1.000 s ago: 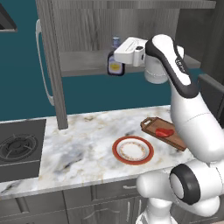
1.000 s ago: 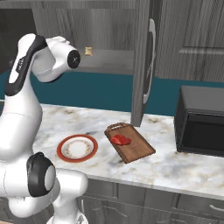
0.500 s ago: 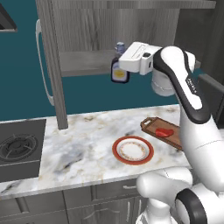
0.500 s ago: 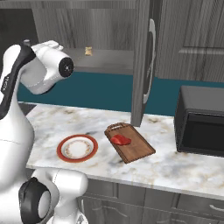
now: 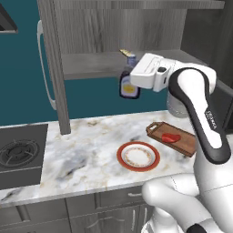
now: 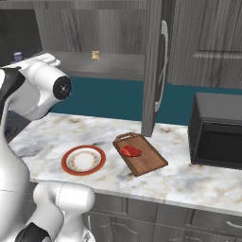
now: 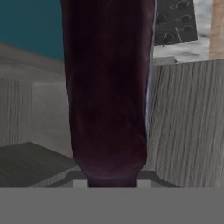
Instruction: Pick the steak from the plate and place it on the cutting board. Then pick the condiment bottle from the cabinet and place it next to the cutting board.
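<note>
Since a second ago the arm has drawn back from the cabinet recess, bringing the condiment bottle out past the shelf edge — it now hangs in the air in front of the teal wall, above the bench. The end effector is clamped narrowly on the bottle; its fingertips are hidden behind the white hand housing in the left base view, and only the bottle's cap, label and dark body can be made out. In the hand view the bottle is a dark purple-brown column, top cut off by the frame. From the right base camera the arm's bulk covers nearly all of the bottle, leaving just the bluish cap peeking over the arm.

Below, the steak lies on the cutting board, beside the plate — board and plate are close but apart. A small tan item sits far back on the shelf, too small to identify.
</note>
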Controlling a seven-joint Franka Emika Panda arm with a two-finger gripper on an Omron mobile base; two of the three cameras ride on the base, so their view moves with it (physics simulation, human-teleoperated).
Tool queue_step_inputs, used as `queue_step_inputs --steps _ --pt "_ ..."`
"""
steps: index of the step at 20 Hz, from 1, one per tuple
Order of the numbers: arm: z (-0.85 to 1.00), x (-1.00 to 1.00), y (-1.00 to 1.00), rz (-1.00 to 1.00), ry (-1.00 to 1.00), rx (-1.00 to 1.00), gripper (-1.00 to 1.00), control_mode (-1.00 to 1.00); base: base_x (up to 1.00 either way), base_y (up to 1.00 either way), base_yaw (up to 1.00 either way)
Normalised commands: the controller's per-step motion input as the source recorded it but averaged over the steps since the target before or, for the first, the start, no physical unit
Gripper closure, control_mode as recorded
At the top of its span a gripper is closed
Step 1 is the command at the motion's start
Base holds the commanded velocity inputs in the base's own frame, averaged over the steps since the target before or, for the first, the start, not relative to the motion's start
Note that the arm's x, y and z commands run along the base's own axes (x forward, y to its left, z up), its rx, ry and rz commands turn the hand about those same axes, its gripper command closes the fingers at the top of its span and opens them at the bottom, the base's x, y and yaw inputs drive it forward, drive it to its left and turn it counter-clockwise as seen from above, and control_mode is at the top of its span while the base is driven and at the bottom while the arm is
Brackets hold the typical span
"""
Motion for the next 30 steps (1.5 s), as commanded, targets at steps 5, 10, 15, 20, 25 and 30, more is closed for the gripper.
queue_step_inputs --steps 5,10,15,20,25,30 --pt "-0.40 -0.57 0.00 0.00 0.03 0.02 1.00 -1.00 0.00 0.00 0.00" --pt "-0.51 -0.57 0.00 0.00 0.03 0.01 1.00 -1.00 0.00 0.00 0.00" --pt "-0.44 -0.53 0.00 0.00 0.05 0.03 1.00 -1.00 0.00 0.00 0.00" --pt "-0.22 -0.33 0.00 0.00 0.02 0.03 1.00 -1.00 0.00 0.00 0.00" --pt "-0.05 -0.09 0.03 0.00 0.01 0.00 1.00 -1.00 0.00 0.00 0.00" --pt "-0.43 -0.25 0.08 0.00 0.01 0.06 1.00 -1.00 0.00 0.00 0.00"
